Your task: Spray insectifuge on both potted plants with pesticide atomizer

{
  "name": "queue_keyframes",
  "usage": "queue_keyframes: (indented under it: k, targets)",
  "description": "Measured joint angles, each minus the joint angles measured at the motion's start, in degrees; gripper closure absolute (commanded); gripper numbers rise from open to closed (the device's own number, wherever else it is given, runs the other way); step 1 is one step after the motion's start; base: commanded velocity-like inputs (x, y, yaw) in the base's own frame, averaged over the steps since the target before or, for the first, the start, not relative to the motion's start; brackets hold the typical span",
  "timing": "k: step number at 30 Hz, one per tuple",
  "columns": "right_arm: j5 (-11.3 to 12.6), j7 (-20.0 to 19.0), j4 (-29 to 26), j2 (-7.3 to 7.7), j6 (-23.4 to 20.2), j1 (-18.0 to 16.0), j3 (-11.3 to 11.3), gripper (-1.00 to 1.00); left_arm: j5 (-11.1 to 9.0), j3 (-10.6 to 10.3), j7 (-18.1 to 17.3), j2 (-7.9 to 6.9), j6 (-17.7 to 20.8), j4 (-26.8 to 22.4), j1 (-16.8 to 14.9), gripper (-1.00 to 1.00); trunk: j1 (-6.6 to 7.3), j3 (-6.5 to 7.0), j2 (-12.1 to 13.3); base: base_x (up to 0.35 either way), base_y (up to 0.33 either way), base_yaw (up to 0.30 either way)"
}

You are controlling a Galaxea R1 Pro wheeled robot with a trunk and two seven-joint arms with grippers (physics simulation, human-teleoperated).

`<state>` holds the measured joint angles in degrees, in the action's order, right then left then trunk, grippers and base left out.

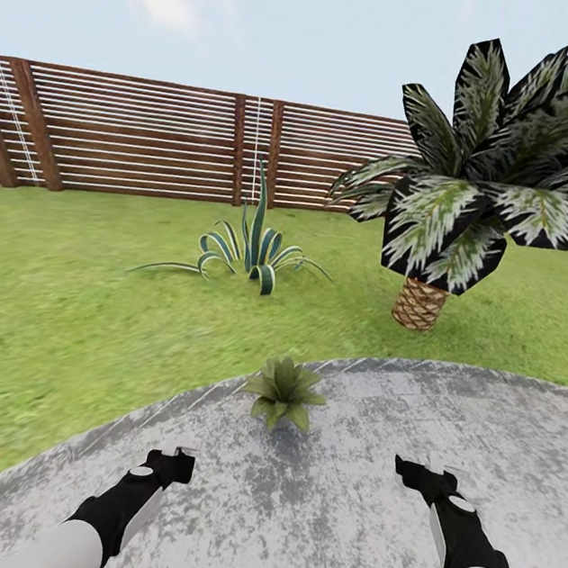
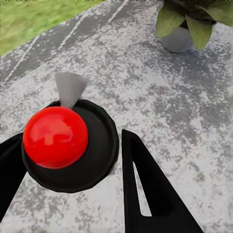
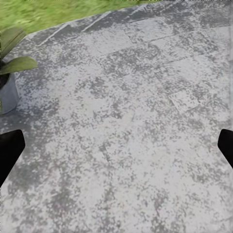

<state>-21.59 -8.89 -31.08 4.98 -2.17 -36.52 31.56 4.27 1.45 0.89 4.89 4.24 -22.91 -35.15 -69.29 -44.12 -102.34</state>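
Sprayer (image 2: pixel 60 141) looks clamped in the left pincer (image 1: pixel 176 456), held low over the grey paving (image 1: pixel 355 540) just short of the little potted plant (image 1: pixel 284 391), I'd guess to line up a spray, while the right pincer (image 1: pixel 424 475) hangs spread wide and empty.

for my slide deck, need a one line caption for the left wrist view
Left jaws around a red-topped sprayer above a grey paved patch, a potted plant just ahead.

One small plant (image 1: pixel 283 391) sits ahead of two grippers, the left gripper (image 1: pixel 174 461) and the right gripper (image 1: pixel 415 474). There is one palm (image 1: pixel 481 186), one agave (image 1: pixel 251 247) and one fence (image 1: pixel 142 140).
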Motion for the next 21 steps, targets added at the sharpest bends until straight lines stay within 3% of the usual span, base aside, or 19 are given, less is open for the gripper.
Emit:
queue_keyframes:
  k: [11, 21]
  targets:
    - [0.0, 0.0, -0.1, -0.04, -0.1, 0.0, -0.1, -1.00, 1.9, 0.1, 0.1, -0.17, 2.2, -0.1, 0.0, 1.00, 2.42, 1.97, 4.4, 0.000, 0.000, 0.000]
    - [0.3, 0.0, -0.6, 0.08, -0.2, 0.0, 0.1, -1.00, 2.1, 0.1, 0.0, -0.17, 2.3, -0.1, 0.0, 1.00, 4.61, 3.77, 8.4, 0.000, 0.000, 0.000]
